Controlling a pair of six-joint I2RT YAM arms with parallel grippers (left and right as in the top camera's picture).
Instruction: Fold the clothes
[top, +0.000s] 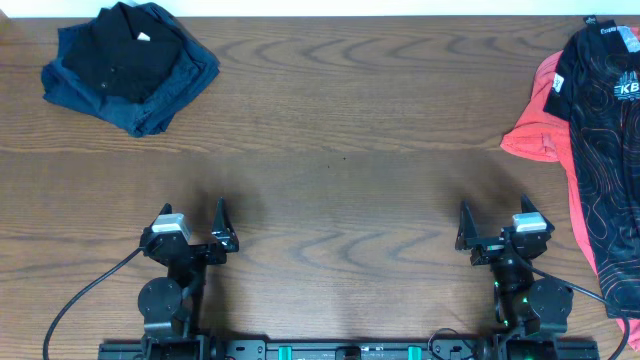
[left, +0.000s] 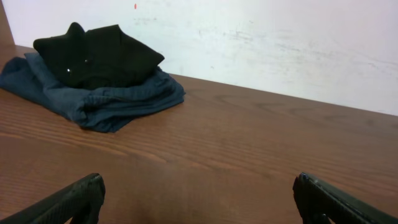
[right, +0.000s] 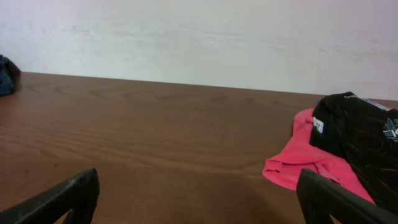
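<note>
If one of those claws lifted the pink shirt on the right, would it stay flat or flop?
Probably flop: the pink shirt lies in soft wrinkles, so it would likely droop from the pinch. It looks light, but the black shirt lies over it and might drag along.

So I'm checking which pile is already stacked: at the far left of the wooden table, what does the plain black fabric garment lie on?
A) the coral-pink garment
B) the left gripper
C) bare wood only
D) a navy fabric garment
D: the plain black fabric garment sits on top of the navy fabric garment, whose edges show around it in the overhead and left wrist views.
</note>
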